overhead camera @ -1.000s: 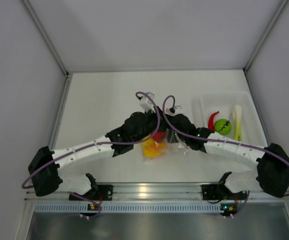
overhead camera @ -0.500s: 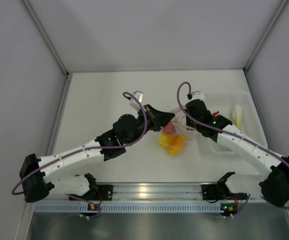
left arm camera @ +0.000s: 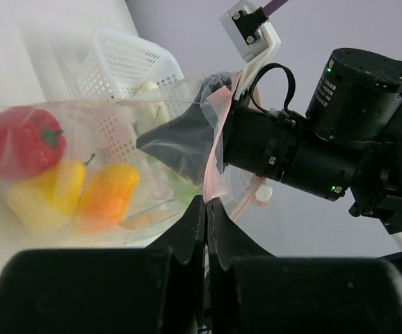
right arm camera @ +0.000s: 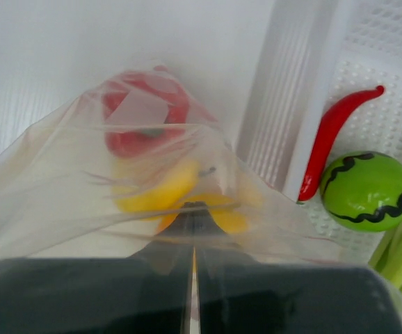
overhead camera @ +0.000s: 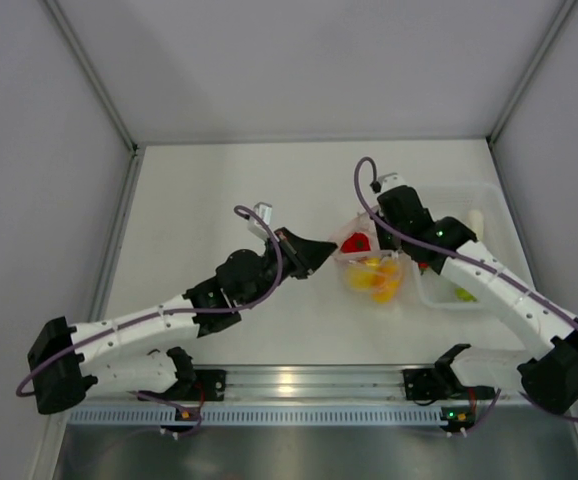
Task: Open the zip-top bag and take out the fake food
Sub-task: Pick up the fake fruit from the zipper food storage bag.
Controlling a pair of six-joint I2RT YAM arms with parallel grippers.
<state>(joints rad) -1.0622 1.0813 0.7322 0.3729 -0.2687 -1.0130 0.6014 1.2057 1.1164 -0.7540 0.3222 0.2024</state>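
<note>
Zip-top bag shifted toward tray; right-wrist view best reveals chili.

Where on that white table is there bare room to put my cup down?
The white table is bare at far left, between the wall and the left arm, and along the back wall. A smaller patch lies in front, between both arms. Crowded at centre right: the clear plastic bag of toy food, the right arm, the white perforated tray.

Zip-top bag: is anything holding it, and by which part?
The left gripper holds the bag at its mouth: it pinches the pink zip strip, while the right gripper reaches inside.
</note>
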